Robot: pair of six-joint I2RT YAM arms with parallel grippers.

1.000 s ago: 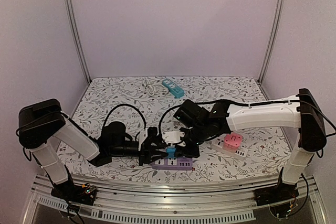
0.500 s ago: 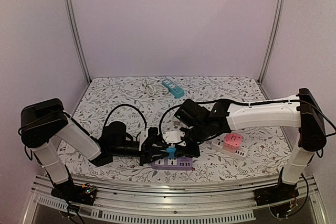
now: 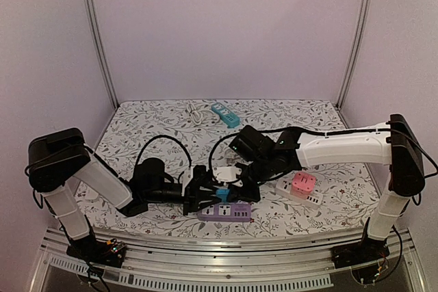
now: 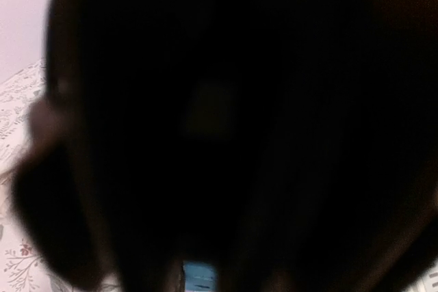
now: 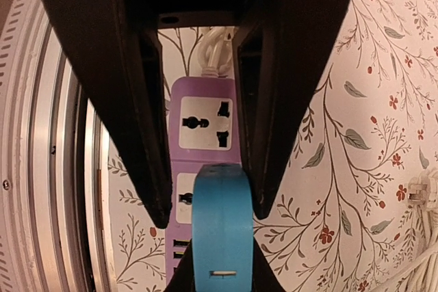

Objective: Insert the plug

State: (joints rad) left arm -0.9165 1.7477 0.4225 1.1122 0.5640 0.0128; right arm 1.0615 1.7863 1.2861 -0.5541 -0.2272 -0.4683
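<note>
My left wrist view is nearly all blurred black, with 1 blue sliver at the bottom edge, so I cannot tell how my left gripper [image 3: 197,198] stands. The right wrist view is clear: my right gripper [image 5: 212,213] pinches the blue plug [image 5: 220,237] over the purple power strip [image 5: 202,124], half hiding its 2nd socket.
</note>
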